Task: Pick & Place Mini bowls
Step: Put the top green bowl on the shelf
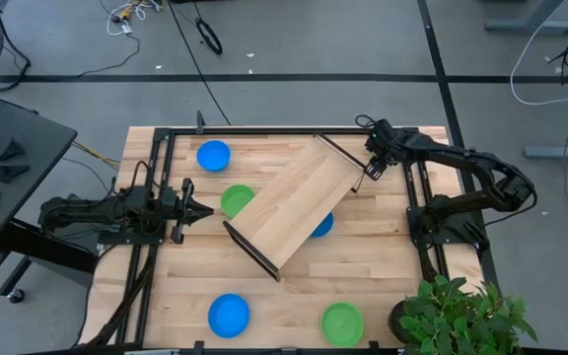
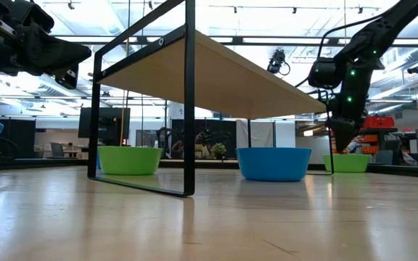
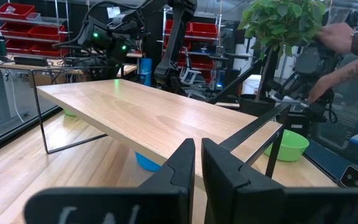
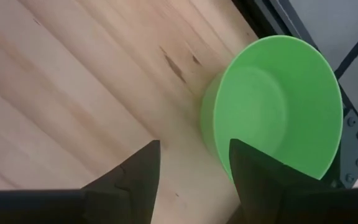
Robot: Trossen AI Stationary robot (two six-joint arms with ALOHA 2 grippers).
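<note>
Five mini bowls show in the high view: a blue one (image 1: pixel 213 155) at the far left, a green one (image 1: pixel 235 200) and a blue one (image 1: pixel 323 226) each partly under the raised wooden tray (image 1: pixel 299 202), and a blue one (image 1: pixel 229 315) and a green one (image 1: pixel 342 322) near the front edge. A sixth, green bowl (image 4: pixel 272 112) (image 2: pixel 347 162) rests on the table below my right gripper (image 4: pixel 194 168) (image 1: pixel 371 170). That gripper is open, with one finger over the bowl's inside and the other outside its rim; I see no touch. My left gripper (image 1: pixel 203 207) (image 3: pixel 198 165) is shut and hovers level beside the tray's left end.
The tray stands on black wire legs (image 2: pixel 189 101), slanting across the table's middle. A potted plant (image 1: pixel 457 316) stands at the near right corner. Black frame rails (image 1: pixel 156 177) run along both table sides. A person's arm (image 3: pixel 353 56) shows beyond the table.
</note>
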